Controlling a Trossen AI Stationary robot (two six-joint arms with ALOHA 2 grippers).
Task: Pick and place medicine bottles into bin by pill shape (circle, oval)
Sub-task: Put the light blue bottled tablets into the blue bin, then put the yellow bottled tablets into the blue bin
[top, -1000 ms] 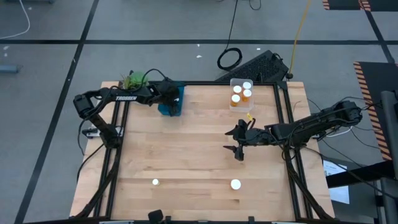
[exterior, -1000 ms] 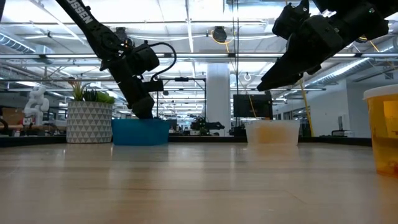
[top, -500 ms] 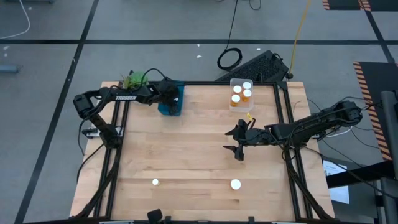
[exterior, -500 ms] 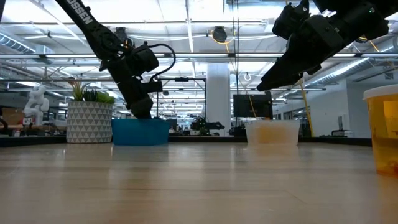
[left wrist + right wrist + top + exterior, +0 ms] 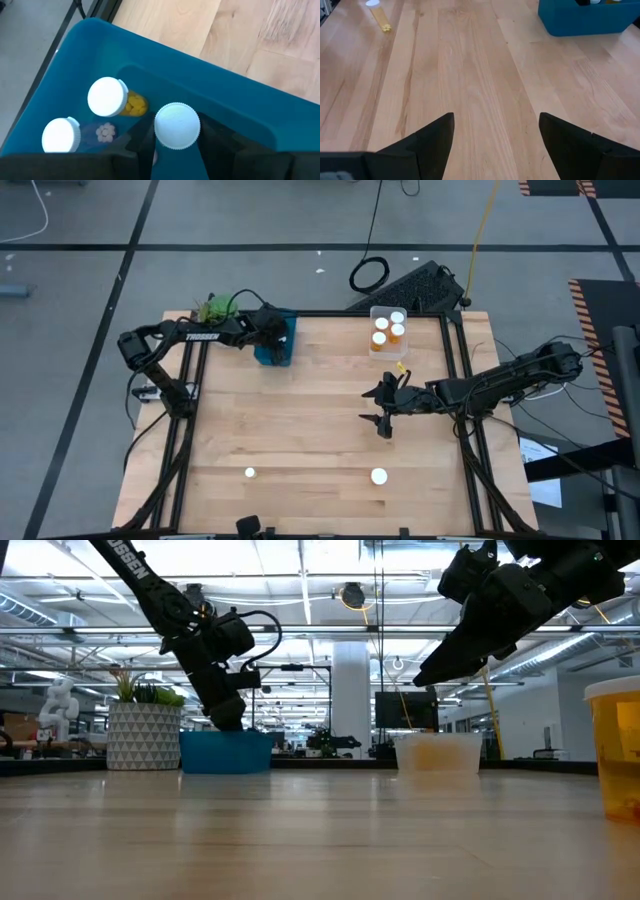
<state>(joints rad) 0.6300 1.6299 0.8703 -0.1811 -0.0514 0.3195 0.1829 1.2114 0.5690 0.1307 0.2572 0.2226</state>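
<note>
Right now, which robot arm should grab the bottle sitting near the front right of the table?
Probably the right. Its open, empty hand hovers over the table not far from that bottle. The left hand is far off over the blue bin, with a bottle between its fingers.

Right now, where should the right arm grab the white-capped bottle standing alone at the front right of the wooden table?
Come straight down with the right gripper, its jaws open, and close them just below the round white cap. The white-capped bottle stands upright on bare wood, cap up, with nothing near it, so every side is free.
</note>
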